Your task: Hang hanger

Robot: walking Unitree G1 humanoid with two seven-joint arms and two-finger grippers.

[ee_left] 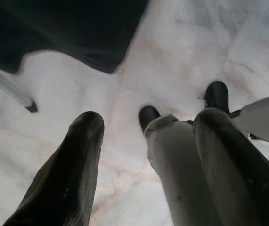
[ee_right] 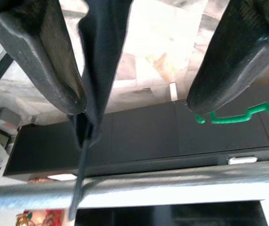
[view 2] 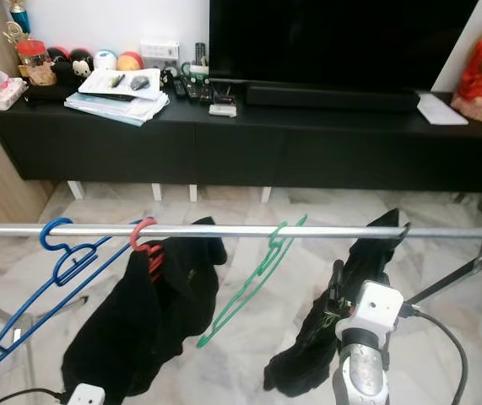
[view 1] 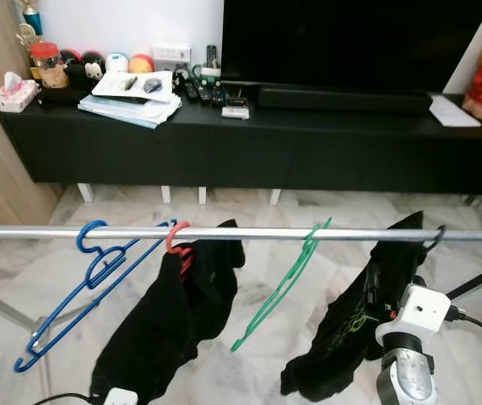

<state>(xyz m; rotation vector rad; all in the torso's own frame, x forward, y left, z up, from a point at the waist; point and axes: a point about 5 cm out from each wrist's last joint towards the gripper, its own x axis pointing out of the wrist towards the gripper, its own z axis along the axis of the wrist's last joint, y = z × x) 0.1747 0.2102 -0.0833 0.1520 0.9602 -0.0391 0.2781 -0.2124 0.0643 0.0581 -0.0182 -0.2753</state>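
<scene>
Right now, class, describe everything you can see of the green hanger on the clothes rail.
The green hanger is a thin, plastic-looking frame with a stepped, notched shoulder edge. It is empty: no garment on it. Its hook sits over the metal rail, and the body hangs turned edge-on and slanted, its low end towards the robot's left. It hangs apart between a black garment on a red hanger and another black garment on the robot's right, touching only the rail.

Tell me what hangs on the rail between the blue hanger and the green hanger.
Between the blue hanger and the green hanger, a red hanger carrying a black garment hangs on the rail, seen in both eye views.
</scene>
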